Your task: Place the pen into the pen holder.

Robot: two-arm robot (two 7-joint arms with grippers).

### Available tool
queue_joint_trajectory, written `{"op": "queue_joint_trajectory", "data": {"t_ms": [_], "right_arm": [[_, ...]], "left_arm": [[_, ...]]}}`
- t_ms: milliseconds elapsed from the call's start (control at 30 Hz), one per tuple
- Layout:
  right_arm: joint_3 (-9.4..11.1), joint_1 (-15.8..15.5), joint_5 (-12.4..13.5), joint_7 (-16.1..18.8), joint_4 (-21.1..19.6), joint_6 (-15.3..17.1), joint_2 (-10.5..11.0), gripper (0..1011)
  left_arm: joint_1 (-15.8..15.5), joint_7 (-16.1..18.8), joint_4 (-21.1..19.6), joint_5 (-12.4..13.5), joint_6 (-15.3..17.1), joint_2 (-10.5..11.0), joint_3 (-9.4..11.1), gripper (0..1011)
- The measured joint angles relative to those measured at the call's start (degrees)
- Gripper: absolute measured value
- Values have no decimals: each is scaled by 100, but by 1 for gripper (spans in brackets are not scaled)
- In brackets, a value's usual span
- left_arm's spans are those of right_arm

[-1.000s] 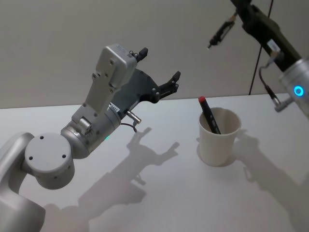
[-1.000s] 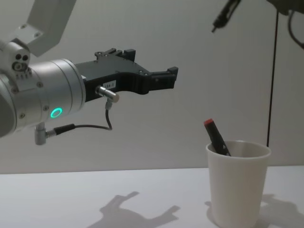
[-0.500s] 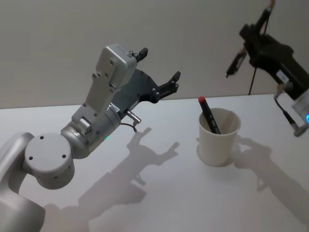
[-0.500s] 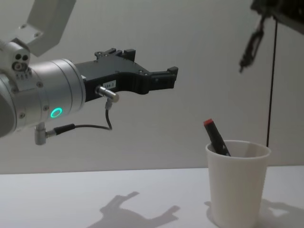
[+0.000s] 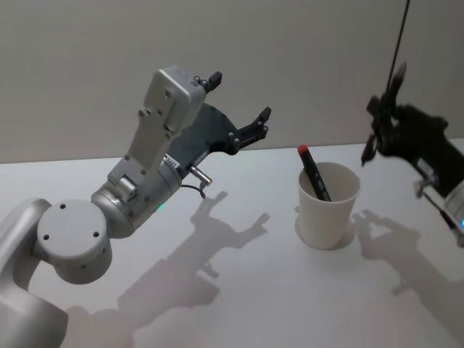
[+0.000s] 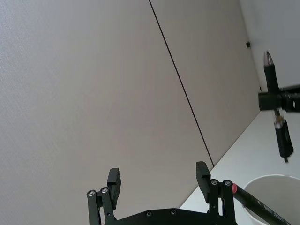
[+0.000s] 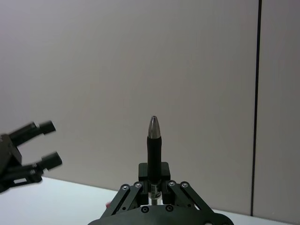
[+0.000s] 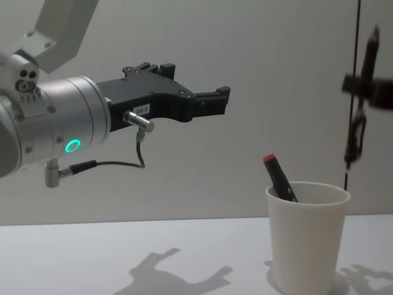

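Gripping black pen upright, right pincer hovers above and right of pen holder for tip-up drop. Red-capped pen leans inside. Left pincer parked left, empty, fingers spread.

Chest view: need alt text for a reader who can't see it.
The right pincer, at the upper right, holds a dark pen nearly upright above and slightly to the right of a white paper cup, which already holds a red-capped pen leaning left. The left pincer hangs open high over the white table, away from the cup.
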Motion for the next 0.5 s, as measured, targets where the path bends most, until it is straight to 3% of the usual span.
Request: {"op": "queue_joint_trajectory", "data": {"t_ms": [233, 500], "right_arm": [[-103, -175, -396, -147, 95, -121, -9, 131], [-170, -255, -531, -221, 78, -344, -118, 131]], "left_arm": [[0, 0, 0, 0, 0, 0, 0, 1001], [0, 0, 0, 0, 0, 0, 0, 1001]]}}
